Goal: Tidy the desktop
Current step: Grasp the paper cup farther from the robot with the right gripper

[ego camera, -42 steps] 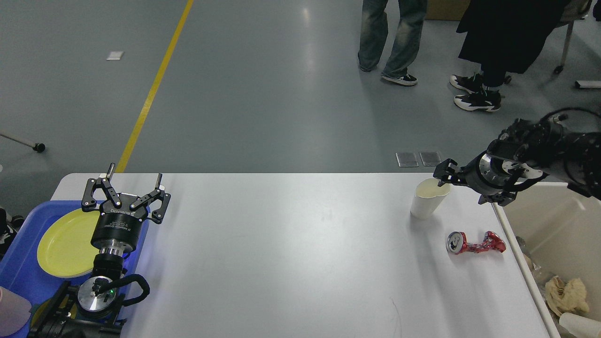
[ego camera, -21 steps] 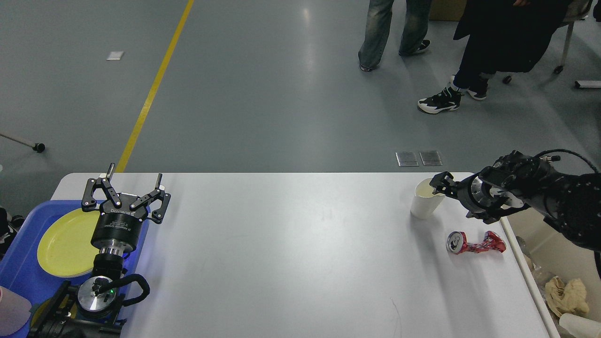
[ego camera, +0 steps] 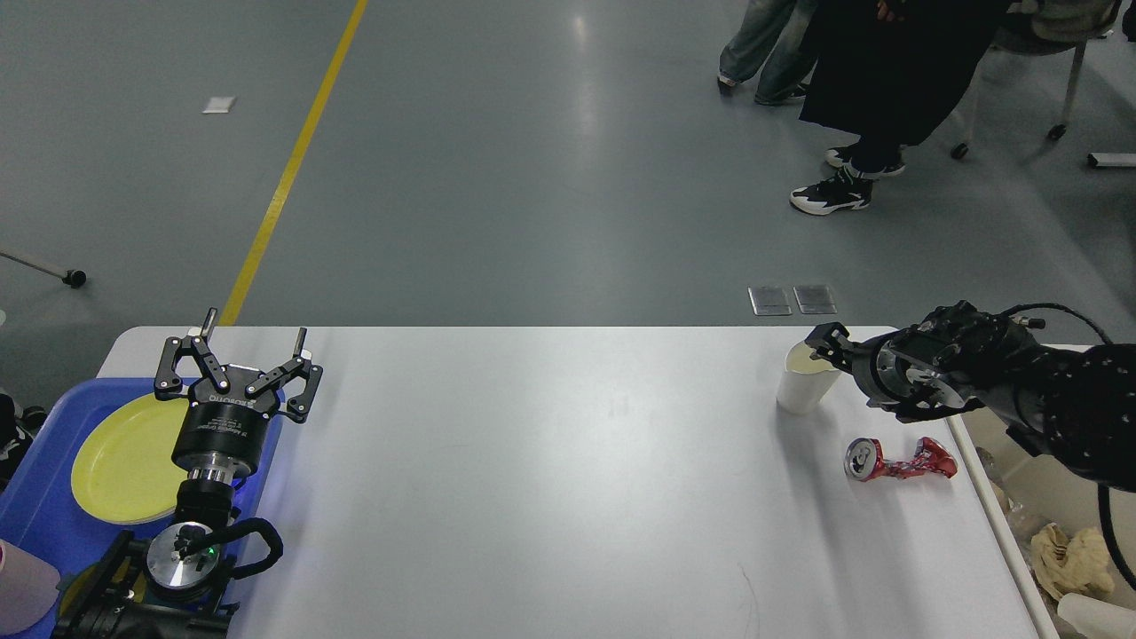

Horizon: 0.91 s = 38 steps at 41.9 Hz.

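1. Here, your desktop point(ego camera: 550, 479) is a wide white tabletop that fills the lower half of the head view, with grey floor beyond its far edge.
2. On its far right stands a white paper cup point(ego camera: 806, 380), upright. Near it, closer to you, a crushed red can point(ego camera: 898, 460) lies on its side.
3. Your right gripper point(ego camera: 824, 344) comes in from the right and sits at the cup's rim. It is seen small and dark, but its fingers are spread, and they do not grip the cup.
4. Your left gripper point(ego camera: 238, 355) stands at the left edge of the desktop, pointing away from you, its fingers spread apart and holding nothing.
5. Beside it, a blue tray point(ego camera: 35, 524) holds a yellow plate point(ego camera: 124, 457).
6. Off the right edge, a beige bin point(ego camera: 998, 524) holds crumpled paper point(ego camera: 1069, 555).
7. Across the floor, people's legs point(ego camera: 843, 115) stand at the top right.
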{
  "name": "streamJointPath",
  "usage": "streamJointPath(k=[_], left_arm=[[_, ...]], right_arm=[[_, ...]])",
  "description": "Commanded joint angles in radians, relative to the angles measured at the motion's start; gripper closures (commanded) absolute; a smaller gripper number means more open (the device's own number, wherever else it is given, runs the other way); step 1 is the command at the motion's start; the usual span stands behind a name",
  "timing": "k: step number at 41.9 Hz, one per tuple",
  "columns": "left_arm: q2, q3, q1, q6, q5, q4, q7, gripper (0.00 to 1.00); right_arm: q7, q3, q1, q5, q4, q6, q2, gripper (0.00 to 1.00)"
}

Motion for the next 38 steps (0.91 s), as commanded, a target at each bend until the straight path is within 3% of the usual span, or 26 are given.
streamJointPath(k=[1, 11, 18, 24, 30, 31, 33, 38], left_arm=[[0.0, 0.0, 0.0, 0.0, 0.0, 0.0, 0.0, 0.04], [0.0, 0.0, 0.0, 0.0, 0.0, 0.0, 0.0, 0.04], [0.0, 0.0, 0.0, 0.0, 0.0, 0.0, 0.0, 0.04], [0.0, 0.0, 0.0, 0.0, 0.0, 0.0, 0.0, 0.04], [0.0, 0.0, 0.0, 0.0, 0.0, 0.0, 0.0, 0.04], [0.0, 0.0, 0.0, 0.0, 0.0, 0.0, 0.0, 0.04], [0.0, 0.0, 0.0, 0.0, 0.0, 0.0, 0.0, 0.04], [0.0, 0.0, 0.0, 0.0, 0.0, 0.0, 0.0, 0.04]], right_arm=[[0.0, 0.002, -0.011, -0.001, -0.013, -0.012, 0.014, 0.03], [0.0, 0.003, -0.052, -0.007, -0.081, -0.017, 0.046, 0.04], [0.0, 0.008, -0.06, -0.009, -0.081, -0.046, 0.046, 0.16], [0.0, 0.008, -0.069, -0.01, -0.081, -0.054, 0.048, 0.36], [-0.002, 0.008, -0.072, -0.012, -0.079, -0.055, 0.048, 0.73], [-0.002, 0.008, -0.072, -0.013, -0.076, -0.055, 0.048, 0.86], [-0.002, 0.008, -0.072, -0.013, -0.076, -0.055, 0.048, 0.97], [-0.011, 0.008, -0.066, -0.012, -0.072, -0.055, 0.043, 1.0]])
